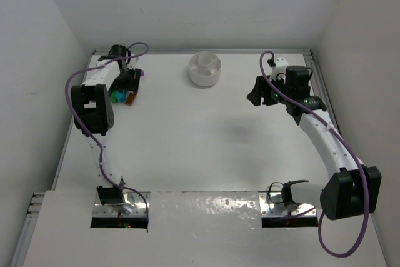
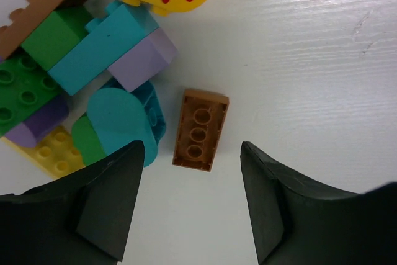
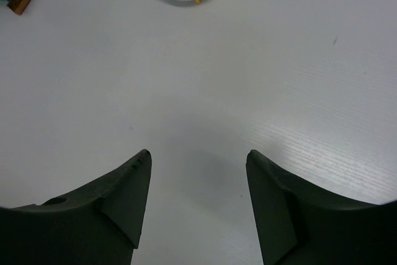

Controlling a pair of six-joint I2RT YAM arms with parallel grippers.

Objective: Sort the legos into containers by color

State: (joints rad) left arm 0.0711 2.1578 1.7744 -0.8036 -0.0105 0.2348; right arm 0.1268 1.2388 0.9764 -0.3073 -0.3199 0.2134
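The legos (image 2: 93,54) are heaped at the far left corner of the table (image 1: 187,148), and one orange-brown brick (image 2: 200,130) lies just beside the heap. The left gripper (image 2: 192,150) is poised over that brick, jaws parted, nothing gripped. The right gripper (image 3: 198,156) (likewise parted, with nothing in it) is poised toward the right edge. The white dish (image 1: 205,80) is set mid far edge.
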